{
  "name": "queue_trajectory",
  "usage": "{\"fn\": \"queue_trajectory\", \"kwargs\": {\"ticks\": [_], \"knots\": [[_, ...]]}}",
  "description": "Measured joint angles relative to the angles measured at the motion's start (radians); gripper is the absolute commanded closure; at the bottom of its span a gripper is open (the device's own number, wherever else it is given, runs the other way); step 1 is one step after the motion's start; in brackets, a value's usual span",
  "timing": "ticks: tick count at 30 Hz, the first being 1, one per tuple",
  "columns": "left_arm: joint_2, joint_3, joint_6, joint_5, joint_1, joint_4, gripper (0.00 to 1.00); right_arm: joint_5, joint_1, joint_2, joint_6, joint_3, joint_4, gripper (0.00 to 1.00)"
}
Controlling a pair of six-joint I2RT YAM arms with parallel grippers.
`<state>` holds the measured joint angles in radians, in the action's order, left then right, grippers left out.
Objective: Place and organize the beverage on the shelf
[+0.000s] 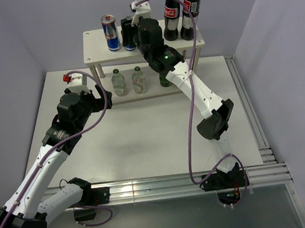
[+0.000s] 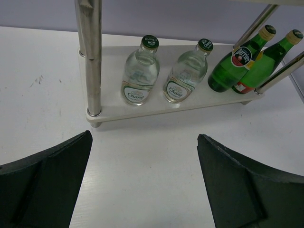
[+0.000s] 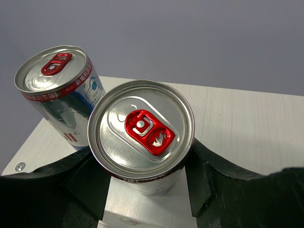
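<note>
The shelf (image 1: 95, 44) stands at the back of the table. One blue-and-silver can (image 1: 110, 33) stands on its top board. My right gripper (image 1: 133, 34) is shut on the second can (image 3: 141, 128), upright beside the first can (image 3: 61, 90) over the top board (image 3: 237, 123). Two clear green-capped bottles (image 2: 140, 71) (image 2: 187, 71) and two dark green bottles (image 2: 232, 66) (image 2: 266, 61) stand on the lower board (image 2: 114, 111). My left gripper (image 2: 145, 142) is open and empty, high over the table in front of the shelf's left end.
Two tall cola bottles (image 1: 171, 16) (image 1: 189, 12) stand on the right of the top board. A metal shelf leg (image 2: 92, 57) rises close ahead of my left gripper. The right arm (image 1: 193, 89) reaches over the table's middle right.
</note>
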<state>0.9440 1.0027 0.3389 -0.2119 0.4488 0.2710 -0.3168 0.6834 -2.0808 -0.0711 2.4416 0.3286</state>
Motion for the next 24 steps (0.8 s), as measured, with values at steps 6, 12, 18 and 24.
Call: {"fn": "queue_trajectory", "kwargs": {"ticks": [6,12,18,24], "knots": [[-0.001,0.000,0.000,0.006,0.001,0.000,0.01,-0.003,0.000,0.000,-0.005,-0.010,-0.019,0.37],[-0.008,0.000,0.000,0.006,0.002,0.000,0.01,-0.007,0.000,0.000,-0.013,-0.021,-0.036,0.35],[-0.009,0.000,0.000,0.005,0.005,0.000,0.01,-0.008,0.000,0.000,-0.018,-0.028,-0.051,0.28],[-0.012,0.000,0.000,0.005,0.007,0.000,0.01,-0.013,0.001,0.002,-0.028,-0.056,-0.069,0.27]]}}
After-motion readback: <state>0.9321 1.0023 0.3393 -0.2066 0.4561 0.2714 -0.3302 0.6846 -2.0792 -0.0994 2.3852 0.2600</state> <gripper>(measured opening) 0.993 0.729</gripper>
